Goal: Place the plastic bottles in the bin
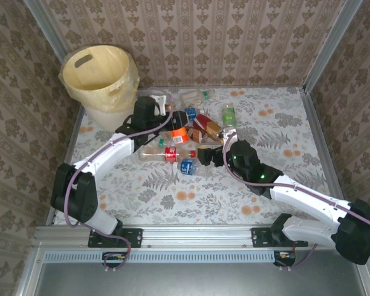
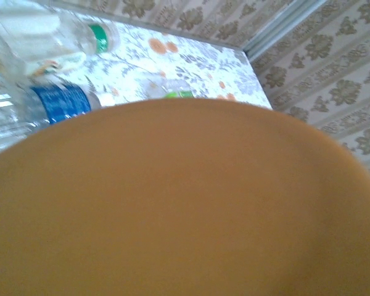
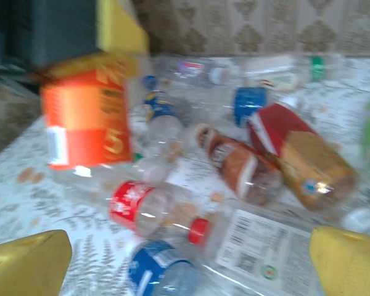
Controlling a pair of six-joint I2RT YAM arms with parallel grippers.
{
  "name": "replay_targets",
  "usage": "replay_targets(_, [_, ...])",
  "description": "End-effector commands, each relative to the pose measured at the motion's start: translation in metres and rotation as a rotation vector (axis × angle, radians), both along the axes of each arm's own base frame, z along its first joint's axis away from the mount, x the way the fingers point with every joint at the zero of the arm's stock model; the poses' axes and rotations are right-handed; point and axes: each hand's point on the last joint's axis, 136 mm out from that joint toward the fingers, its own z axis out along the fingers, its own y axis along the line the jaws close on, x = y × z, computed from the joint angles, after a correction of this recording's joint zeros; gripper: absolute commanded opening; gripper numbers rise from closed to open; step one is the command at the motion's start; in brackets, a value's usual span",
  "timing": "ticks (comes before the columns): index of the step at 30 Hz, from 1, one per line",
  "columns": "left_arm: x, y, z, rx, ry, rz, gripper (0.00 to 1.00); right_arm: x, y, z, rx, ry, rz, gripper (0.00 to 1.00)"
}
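Orange-labelled bottle (image 1: 179, 132), top view: I am pinching it in my left claw (image 1: 174, 126). The bin (image 1: 111, 98) is lying at 10 o'clock, nearest this arm.

Left wrist: orange is blocking the lens, with a blue-labelled bottle (image 2: 61, 102) showing at 10 o'clock.

Right wrist: my right claw (image 3: 188, 262) is hanging spread wide over a red-capped bottle (image 3: 253, 246), axis 10-to-4.

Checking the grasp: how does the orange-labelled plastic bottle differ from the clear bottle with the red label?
The orange-labelled plastic bottle is held in the left gripper; the clear red-labelled bottle lies flat on the table. The orange label is broad; the red one a narrow band. Both are outside the bin.
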Motion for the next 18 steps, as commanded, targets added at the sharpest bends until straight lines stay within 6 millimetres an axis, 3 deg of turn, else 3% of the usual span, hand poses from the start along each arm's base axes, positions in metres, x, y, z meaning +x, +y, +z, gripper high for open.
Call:
replay_targets(1, [0.012,0.015,0.041,0.072,-0.136,0.046,0.48,0.009,-0.039,-0.012,-0.071,0.005,-0.213,1.00])
replay_targets(8, [0.040,0.058,0.101,0.230,-0.293,0.232,0.48,0.017,-0.056,-0.007,-0.054,-0.012,-0.311,1.00])
replay_targets(18, [0.077,0.143,0.192,0.359,-0.419,0.474,0.49,0.013,-0.057,0.014,-0.009,-0.057,-0.287,1.00])
